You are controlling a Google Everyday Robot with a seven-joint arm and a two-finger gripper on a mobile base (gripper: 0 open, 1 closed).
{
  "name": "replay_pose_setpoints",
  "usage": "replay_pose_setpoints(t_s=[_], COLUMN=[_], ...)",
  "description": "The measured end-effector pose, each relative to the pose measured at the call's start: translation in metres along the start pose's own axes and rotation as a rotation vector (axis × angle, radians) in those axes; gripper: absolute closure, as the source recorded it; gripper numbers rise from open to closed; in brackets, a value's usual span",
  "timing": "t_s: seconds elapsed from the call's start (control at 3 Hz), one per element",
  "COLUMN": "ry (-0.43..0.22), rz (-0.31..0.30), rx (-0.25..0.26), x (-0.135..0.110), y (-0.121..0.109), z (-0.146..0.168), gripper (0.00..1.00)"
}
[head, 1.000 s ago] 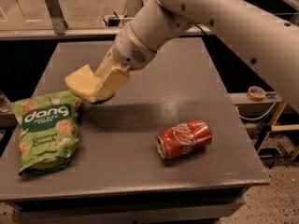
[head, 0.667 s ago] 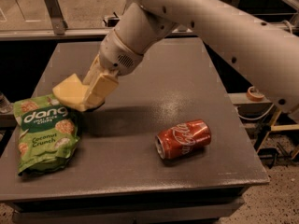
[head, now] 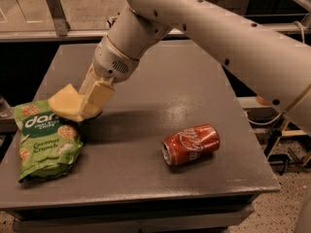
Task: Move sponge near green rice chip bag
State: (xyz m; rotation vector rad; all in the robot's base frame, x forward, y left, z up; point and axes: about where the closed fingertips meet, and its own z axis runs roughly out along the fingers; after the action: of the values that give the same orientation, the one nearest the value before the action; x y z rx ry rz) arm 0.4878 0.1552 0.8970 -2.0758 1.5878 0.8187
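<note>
The sponge (head: 65,102) is a pale yellow foam block by my gripper (head: 90,108) at the left of the grey table (head: 194,86). The cream fingers (head: 99,96) are opening on its right side. The sponge sits low, right at the upper right corner of the green rice chip bag (head: 46,140); whether it touches the table or the bag I cannot tell. The bag lies flat at the table's front left, with its white logo and "Coconut Crunch" text facing up. My white arm reaches down from the upper right.
A red soda can (head: 190,144) lies on its side at the front right of the table. A glass-and-metal rail (head: 56,13) runs behind the table. Cables and equipment (head: 286,130) stand to the right of the table edge.
My gripper has carried the sponge leftward and down, from above the table's middle-left to right beside the bag's upper corner. The bag and can have not moved.
</note>
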Motion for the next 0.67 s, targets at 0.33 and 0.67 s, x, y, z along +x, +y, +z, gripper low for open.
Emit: replay_pose_setpoints(t_s=[0.33,0.67], ry=[0.000,0.001], rz=[-0.002,-0.004], rx=[-0.002,-0.005], x=[-0.0009,-0.0018], y=[0.0005,0.0010], z=[0.0014,0.0028], gripper=[0.37,0.13])
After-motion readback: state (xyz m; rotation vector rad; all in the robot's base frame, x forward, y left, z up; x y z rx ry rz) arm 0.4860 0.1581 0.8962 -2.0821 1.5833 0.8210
